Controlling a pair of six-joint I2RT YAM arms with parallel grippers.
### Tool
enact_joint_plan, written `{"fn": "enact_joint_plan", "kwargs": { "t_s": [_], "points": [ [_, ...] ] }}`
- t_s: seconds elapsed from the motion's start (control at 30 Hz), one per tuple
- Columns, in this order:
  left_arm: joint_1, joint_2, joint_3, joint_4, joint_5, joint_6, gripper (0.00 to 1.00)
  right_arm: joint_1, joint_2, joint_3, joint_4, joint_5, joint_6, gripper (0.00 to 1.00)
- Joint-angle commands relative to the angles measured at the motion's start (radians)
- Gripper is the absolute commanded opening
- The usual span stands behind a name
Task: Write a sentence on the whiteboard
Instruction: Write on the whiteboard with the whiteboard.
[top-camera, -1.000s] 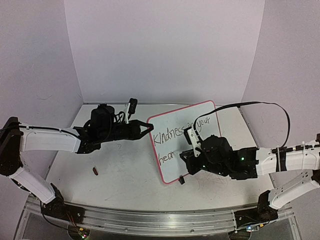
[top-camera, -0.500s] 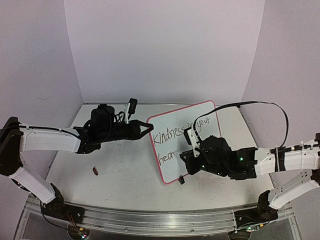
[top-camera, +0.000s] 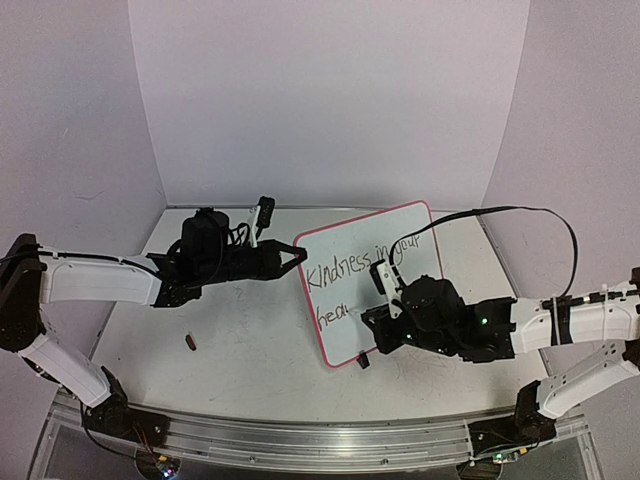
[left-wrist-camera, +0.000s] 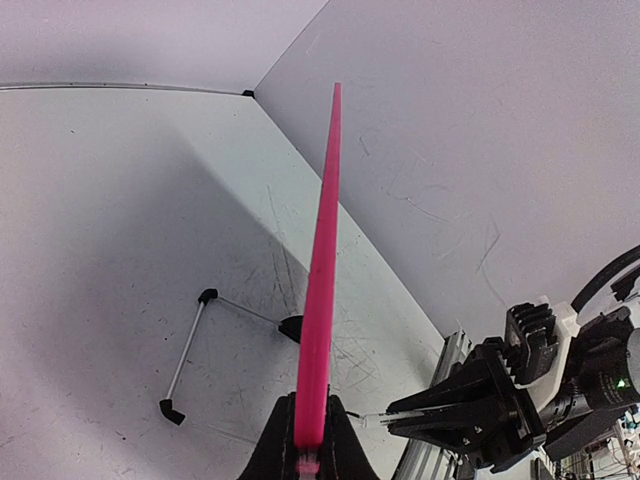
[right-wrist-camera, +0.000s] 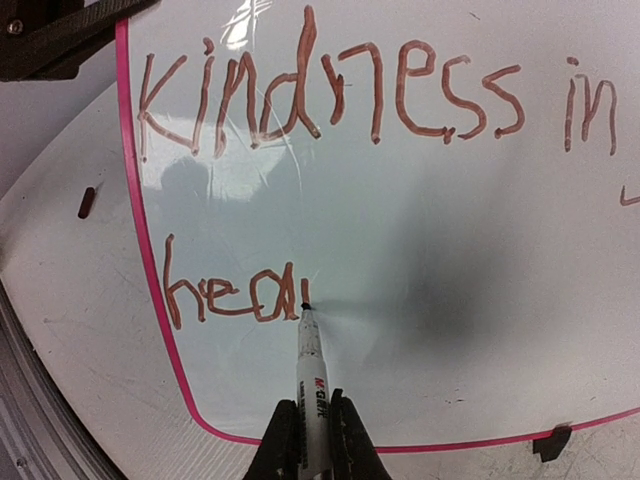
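The small white rectangular whiteboard with a thin pink rim (top-camera: 340, 340) sits on the scuffed white table (top-camera: 240, 340) between the two arms. The left gripper (top-camera: 293, 254) is clamped on the whiteboard's left rim; its wrist view shows the pink edge pinched between the fingers. The right gripper (right-wrist-camera: 308, 432) is closed around a slim white marker with a black tip (right-wrist-camera: 311, 370), whose tip touches the whiteboard's lower left area, just after the last stroke.

The handwritten dark sentence (top-camera: 345, 271) reads "Kindness in your" on the whiteboard's upper line and "hea" below, so the second line looks unfinished.

The whiteboard appears light, stiff and glossy, so it would likely slide or tip under pen pressure. The rim is the sensible place to hold it, away from the wet ink, which would probably smear. The marker seems light and smooth, and is best gripped mid-barrel, as here.

No container shows in any view.
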Motion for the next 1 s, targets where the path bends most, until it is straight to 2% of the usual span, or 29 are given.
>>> {"fn": "enact_joint_plan", "kwargs": {
  "t_s": [0.0, 0.27, 0.97],
  "points": [
    [-0.018, 0.039, 0.010, -0.058, 0.008, 0.009, 0.00, 0.005, -0.018, -0.017, -0.020, -0.009, 0.014, 0.00],
    [-0.018, 0.038, 0.009, -0.059, 0.007, 0.008, 0.00, 0.007, -0.029, -0.029, -0.027, -0.013, 0.015, 0.00],
    [-0.018, 0.025, 0.005, -0.061, 0.006, 0.006, 0.00, 0.002, 0.030, 0.059, 0.021, 0.072, 0.011, 0.00]
  ]
}}
